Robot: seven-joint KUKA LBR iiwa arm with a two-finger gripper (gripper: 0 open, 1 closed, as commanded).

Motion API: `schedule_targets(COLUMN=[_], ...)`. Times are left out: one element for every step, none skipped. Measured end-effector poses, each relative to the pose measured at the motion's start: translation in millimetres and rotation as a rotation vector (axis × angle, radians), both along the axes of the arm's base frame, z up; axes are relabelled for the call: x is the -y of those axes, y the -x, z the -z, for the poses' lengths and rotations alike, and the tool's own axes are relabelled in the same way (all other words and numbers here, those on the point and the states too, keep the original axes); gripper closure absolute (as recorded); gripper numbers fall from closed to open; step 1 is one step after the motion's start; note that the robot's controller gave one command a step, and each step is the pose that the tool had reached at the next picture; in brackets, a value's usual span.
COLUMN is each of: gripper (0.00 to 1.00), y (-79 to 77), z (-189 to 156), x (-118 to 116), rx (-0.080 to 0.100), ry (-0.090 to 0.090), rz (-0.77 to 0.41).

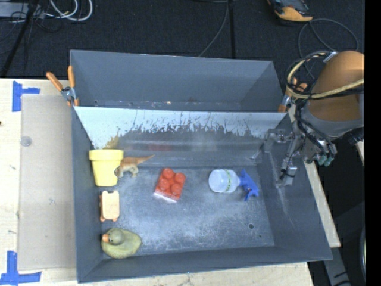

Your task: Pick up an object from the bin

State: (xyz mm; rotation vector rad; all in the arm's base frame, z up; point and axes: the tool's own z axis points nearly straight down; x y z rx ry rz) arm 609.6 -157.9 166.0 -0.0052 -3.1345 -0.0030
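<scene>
Our gripper [288,170] hangs by the bin's [178,88] right wall, likely ready to dip in; wide or narrow, we cannot tell.

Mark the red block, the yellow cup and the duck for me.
red block [169,184], camera view, its studded top.
yellow cup [106,168], camera view, its side wall.
duck [125,243], camera view, its body.

Yellow cup [106,165], red brick [170,185]
</scene>
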Motion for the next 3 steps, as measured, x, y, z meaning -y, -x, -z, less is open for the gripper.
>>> schedule_targets(gripper=[0.00,0.00,0.00], y=[-1.6,9.1,26.7], z=[-5,35,85], x=[-1,-27,-45], rx=[0.007,0.008,0.008], ry=[0.001,0.002,0.000], rz=[-0.003,-0.078,-0.081])
